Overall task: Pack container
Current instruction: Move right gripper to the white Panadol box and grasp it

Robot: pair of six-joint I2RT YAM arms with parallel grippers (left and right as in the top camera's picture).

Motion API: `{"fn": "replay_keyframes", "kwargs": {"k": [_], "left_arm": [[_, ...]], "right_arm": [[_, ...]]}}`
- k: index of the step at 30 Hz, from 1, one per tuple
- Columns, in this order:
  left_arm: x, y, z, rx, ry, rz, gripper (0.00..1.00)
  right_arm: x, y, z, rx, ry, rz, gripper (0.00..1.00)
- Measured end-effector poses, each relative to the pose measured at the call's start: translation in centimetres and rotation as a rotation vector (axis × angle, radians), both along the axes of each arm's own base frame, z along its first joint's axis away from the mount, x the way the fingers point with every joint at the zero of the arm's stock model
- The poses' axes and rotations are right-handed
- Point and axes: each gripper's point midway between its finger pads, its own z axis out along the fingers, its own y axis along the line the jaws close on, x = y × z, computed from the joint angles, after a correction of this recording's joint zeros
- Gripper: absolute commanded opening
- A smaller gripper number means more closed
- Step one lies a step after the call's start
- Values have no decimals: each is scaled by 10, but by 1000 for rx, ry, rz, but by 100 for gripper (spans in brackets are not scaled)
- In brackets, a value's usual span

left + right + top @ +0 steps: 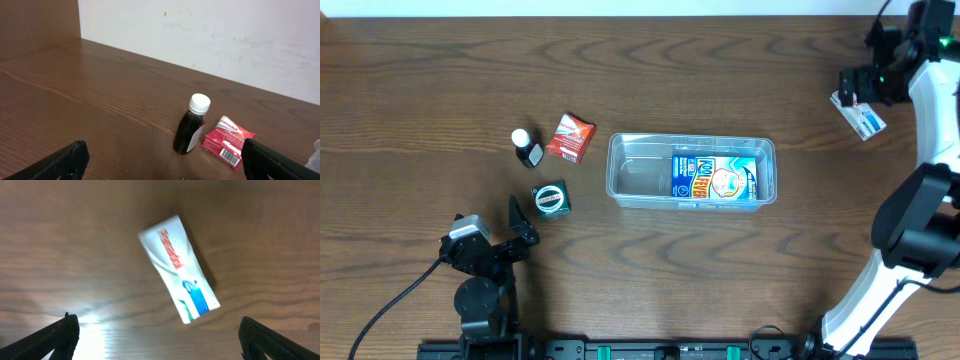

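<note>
With the container (640,176) mid-table, the right gripper (157,328) hovers wide open over the skewed packet (178,269) near the far right corner and could twist it loose when closing; the left gripper (164,149) is open too.

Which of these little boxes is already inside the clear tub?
The blue-and-yellow box, lying flat in the right half of the clear tub. The red box and the dark green box sit outside, to its left.
</note>
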Motion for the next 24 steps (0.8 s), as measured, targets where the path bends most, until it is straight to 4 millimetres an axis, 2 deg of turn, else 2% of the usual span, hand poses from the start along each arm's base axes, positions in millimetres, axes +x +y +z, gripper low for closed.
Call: {"fn": "replay_keyframes", "kwargs": {"k": [4, 8, 19, 22, 24], "left_arm": [[0, 0, 0, 0, 0, 0, 98], [0, 0, 0, 0, 0, 0, 98], [0, 0, 0, 0, 0, 0, 98], [0, 0, 0, 0, 0, 0, 98], [0, 0, 0, 0, 0, 0, 98]], "right_arm": [[-9, -16, -27, -7, 73, 27, 99], [-10, -20, -46, -18, 113, 80, 99], [9, -29, -102, -54, 127, 168, 99], [15, -30, -112, -55, 116, 176, 99], [20, -32, -111, -68, 97, 177, 99]]}}
